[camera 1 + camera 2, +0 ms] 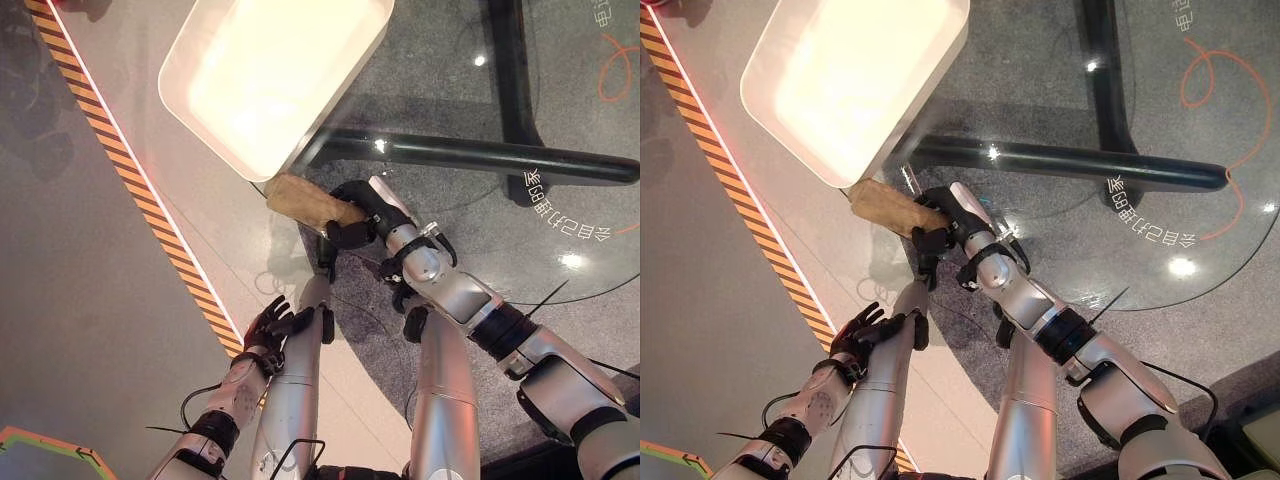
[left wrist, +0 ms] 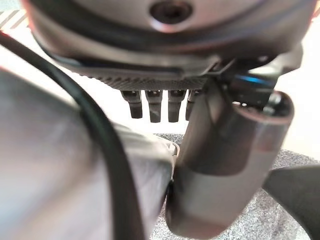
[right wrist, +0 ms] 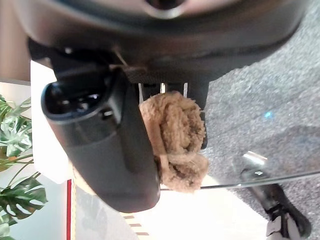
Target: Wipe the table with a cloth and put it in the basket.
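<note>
I see the right robot hand point(image 1: 362, 212) with its fingers curled tight round the tan cloth point(image 1: 305, 201), holding it at the near edge of the glass worktop point(image 1: 560, 250), just beside the near corner of the white basket point(image 1: 195, 105). The left robot hand point(image 1: 272, 322) hangs low off the worktop's edge, fingers relaxed and holding nothing. White lettering point(image 1: 565, 212) on the glass is too small for me to read.

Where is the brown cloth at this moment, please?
The brown cloth is clutched in the right hand at the glass table's left edge, just below the white basket's near corner.
</note>
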`<state>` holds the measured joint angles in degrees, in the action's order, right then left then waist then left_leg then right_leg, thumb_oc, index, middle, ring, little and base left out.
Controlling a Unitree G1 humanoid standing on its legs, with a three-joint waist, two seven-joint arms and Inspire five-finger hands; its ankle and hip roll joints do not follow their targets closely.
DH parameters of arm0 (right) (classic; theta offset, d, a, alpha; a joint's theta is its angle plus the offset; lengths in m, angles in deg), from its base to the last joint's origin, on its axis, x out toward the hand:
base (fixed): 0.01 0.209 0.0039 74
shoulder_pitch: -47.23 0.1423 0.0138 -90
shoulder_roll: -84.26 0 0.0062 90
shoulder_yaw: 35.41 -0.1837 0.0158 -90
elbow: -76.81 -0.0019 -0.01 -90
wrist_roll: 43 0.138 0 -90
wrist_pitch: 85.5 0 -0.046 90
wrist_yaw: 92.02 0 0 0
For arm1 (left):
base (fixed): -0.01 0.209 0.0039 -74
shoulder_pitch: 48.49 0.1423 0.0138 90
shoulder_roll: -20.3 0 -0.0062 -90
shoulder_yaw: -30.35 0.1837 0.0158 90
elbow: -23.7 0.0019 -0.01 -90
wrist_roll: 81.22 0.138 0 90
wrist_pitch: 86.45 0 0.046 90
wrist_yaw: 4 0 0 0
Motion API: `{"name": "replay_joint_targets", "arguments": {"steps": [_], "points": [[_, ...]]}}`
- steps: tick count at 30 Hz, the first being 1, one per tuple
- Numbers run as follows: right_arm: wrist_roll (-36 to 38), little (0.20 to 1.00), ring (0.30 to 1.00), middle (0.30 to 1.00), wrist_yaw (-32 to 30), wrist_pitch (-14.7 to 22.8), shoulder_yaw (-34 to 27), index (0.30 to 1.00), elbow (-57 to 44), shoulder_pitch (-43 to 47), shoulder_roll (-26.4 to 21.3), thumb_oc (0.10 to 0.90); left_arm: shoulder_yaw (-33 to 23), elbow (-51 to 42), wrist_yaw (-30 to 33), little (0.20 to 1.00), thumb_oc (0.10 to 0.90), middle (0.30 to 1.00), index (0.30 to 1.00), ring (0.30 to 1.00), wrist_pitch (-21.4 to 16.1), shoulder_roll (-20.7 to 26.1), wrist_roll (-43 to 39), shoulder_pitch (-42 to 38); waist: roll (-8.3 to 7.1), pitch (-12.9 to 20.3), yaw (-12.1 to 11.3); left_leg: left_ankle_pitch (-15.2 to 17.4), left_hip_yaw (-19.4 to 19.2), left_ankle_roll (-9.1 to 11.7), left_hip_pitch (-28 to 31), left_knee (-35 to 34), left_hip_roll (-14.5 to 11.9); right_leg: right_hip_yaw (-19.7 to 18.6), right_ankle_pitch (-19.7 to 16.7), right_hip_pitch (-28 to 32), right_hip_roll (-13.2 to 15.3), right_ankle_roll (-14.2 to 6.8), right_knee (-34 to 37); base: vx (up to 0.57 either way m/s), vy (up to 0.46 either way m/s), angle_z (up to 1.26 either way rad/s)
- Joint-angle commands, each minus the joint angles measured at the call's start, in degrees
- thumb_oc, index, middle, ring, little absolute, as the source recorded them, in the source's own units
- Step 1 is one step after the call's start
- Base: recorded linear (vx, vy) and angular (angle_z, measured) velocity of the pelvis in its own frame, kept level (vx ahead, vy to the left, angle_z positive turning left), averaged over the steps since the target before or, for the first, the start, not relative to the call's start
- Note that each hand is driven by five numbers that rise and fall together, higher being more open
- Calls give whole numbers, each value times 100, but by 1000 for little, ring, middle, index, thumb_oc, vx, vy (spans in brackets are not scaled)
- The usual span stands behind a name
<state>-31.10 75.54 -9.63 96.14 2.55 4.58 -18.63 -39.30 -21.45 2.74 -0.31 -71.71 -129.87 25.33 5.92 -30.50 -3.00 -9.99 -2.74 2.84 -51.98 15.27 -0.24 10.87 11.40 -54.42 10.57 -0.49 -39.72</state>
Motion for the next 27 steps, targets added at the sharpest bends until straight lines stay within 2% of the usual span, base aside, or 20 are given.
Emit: {"name": "replay_joint_targets", "arguments": {"steps": [1,6,10,15,22,27], "points": [[88,200,300,300,-104,486,-128,300,-730,-145,-28,100,265,226,88,900,800,900,900,900,62,26,-9,701,36,71,25,1518,-525,-51,-22,1309,284,-124,-1065,-46,-279,-462,1364,0,0,0],[107,200,300,300,-528,528,-267,300,-773,-173,-73,100,290,211,92,900,800,900,900,900,47,63,-35,705,33,71,44,1513,-534,-54,0,1278,278,-118,-1088,-28,-283,-472,1403,0,0,0],[68,200,300,300,-1437,550,-537,300,-687,-265,-60,100,290,237,109,900,800,900,900,900,3,36,-77,722,34,71,82,1524,-548,-62,11,1269,269,-144,-1098,-39,-299,-475,1404,0,0,0],[-208,200,300,300,-2298,290,-1018,300,-688,-463,-116,100,275,210,235,900,800,900,900,900,-187,-40,-106,811,20,71,150,1544,-562,-78,47,1225,254,-184,-1102,-13,-341,-479,1450,0,0,0],[-124,200,300,300,-2898,79,-1605,300,-433,-546,-429,100,210,136,257,900,800,900,900,900,-231,-28,-77,875,-19,71,203,1586,-557,-96,36,1259,210,-202,-1129,-20,-361,-487,1458,-1,-5,0],[-71,200,300,300,-2973,69,-1871,300,-170,-414,-767,100,209,127,224,900,800,900,900,900,-242,20,-112,896,-18,71,218,1598,-540,-91,60,1241,204,-219,-1144,0,-387,-493,1490,-3,-17,-2]]}}
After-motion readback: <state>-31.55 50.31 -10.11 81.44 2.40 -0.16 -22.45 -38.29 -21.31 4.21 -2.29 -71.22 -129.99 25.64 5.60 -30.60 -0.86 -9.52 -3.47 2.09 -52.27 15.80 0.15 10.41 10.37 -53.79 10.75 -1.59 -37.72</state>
